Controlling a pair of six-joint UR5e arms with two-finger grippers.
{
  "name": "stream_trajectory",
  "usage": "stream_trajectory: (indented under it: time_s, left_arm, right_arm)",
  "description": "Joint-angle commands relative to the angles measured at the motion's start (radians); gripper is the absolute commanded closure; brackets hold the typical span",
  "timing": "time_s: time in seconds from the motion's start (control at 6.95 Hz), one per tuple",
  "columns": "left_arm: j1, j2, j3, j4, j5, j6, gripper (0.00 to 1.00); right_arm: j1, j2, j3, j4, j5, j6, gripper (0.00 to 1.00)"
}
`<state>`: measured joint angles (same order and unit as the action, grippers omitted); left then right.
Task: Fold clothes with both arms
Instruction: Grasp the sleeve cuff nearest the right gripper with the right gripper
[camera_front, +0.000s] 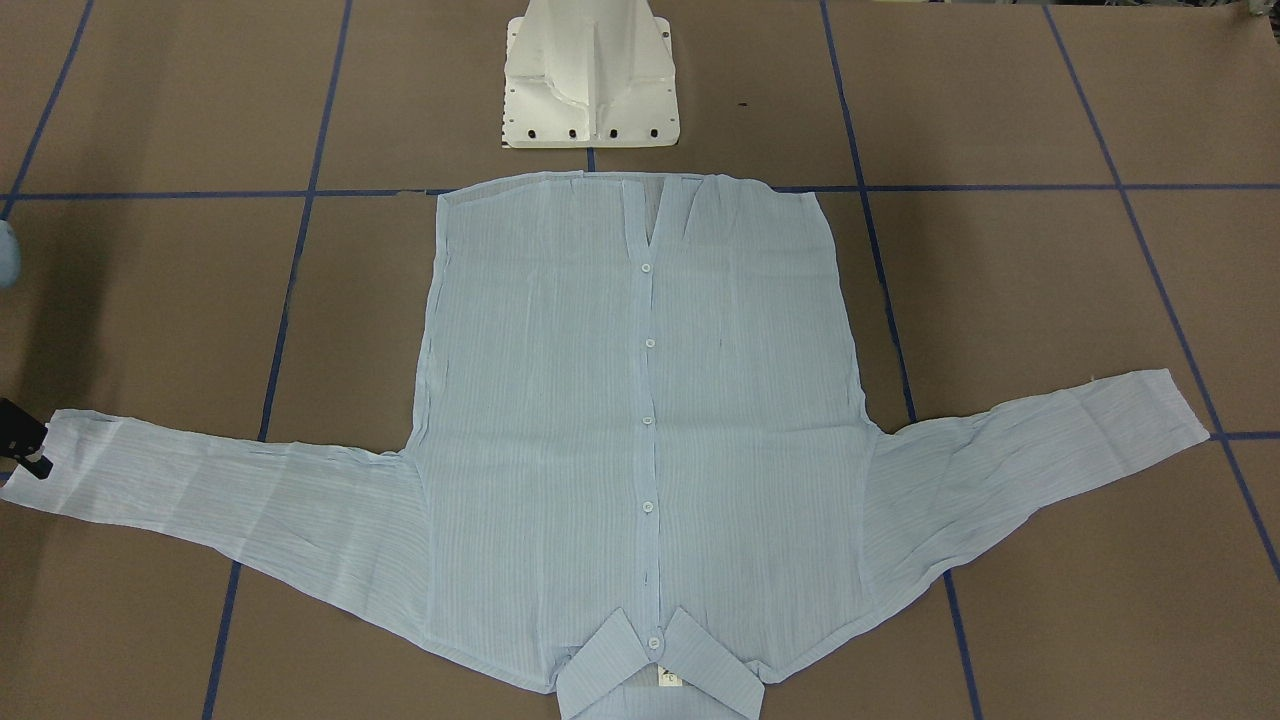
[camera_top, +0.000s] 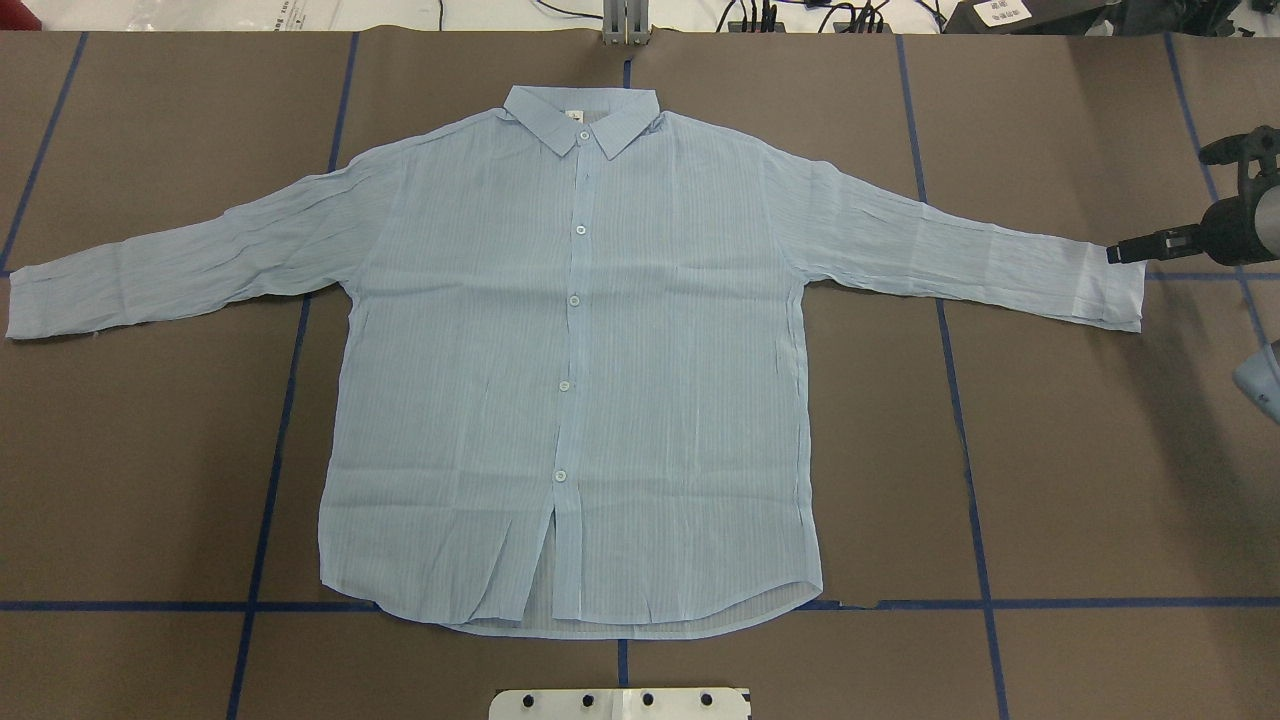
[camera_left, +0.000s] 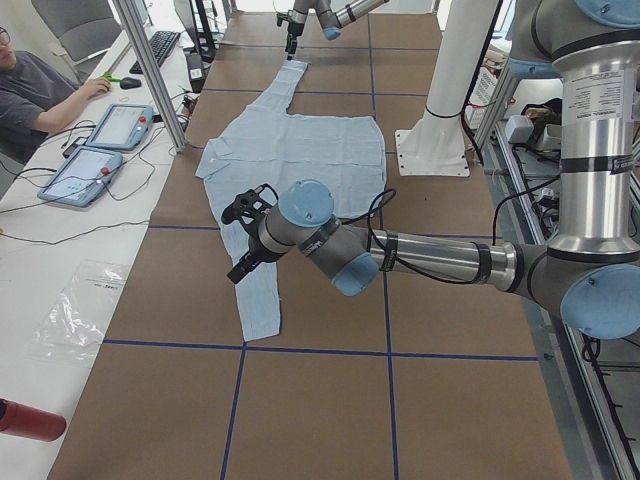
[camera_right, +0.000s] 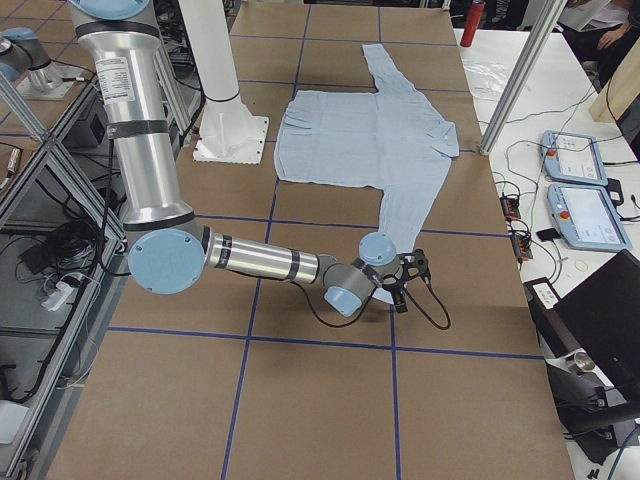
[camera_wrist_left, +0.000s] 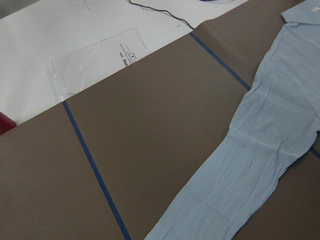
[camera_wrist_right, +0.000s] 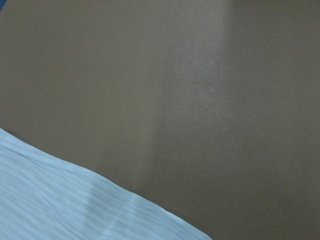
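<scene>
We found the shirt lying flat and face up on the table, spread for folding, the right gripper at one cuff and the left gripper poised above the opposite sleeve, though we couldn't tell whether either was open or closed.

Overhead camera behind robot's base looking down, front camera facing it, both sharing the shirt, right wrist camera close over desk by right pincer.

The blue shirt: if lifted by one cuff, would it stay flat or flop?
Probably flop: the shirt lies limp and finely wrinkled, so it looks thin and likely light. Pushed, it would probably bunch like its creased sleeve, not slide.
</scene>
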<state>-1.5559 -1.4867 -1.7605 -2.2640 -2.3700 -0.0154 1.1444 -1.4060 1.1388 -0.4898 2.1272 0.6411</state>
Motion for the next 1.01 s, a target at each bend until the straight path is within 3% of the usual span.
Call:
stream_trajectory:
  time_s: [0.0,0.29,0.43,0.58,0.72,0.86]
  left_arm:
    - [-0.001,0.000,0.001,-0.002,0.000,0.000,0.00]
    - [0.000,0.006,-0.001,-0.002,0.000,0.003,0.00]
    - [-0.001,0.008,-0.001,-0.002,0.000,0.003,0.00]
    - [-0.001,0.012,0.004,-0.018,0.000,0.003,0.00]
    - [-0.001,0.026,0.003,-0.032,0.000,0.003,0.00]
    - [-0.001,0.031,0.003,-0.037,0.000,0.003,0.00]
  right_arm:
    - [-0.011,0.001,-0.017,0.000,-0.004,0.000,0.17]
    - [-0.020,0.001,-0.022,-0.001,-0.042,-0.001,0.29]
    - [-0.021,-0.001,-0.021,0.000,-0.041,0.000,0.49]
    - [-0.020,-0.001,-0.021,0.000,-0.040,0.002,0.80]
    - [-0.020,-0.001,-0.019,0.000,-0.038,0.002,1.00]
    - [-0.020,-0.004,-0.017,0.000,-0.036,0.003,1.00]
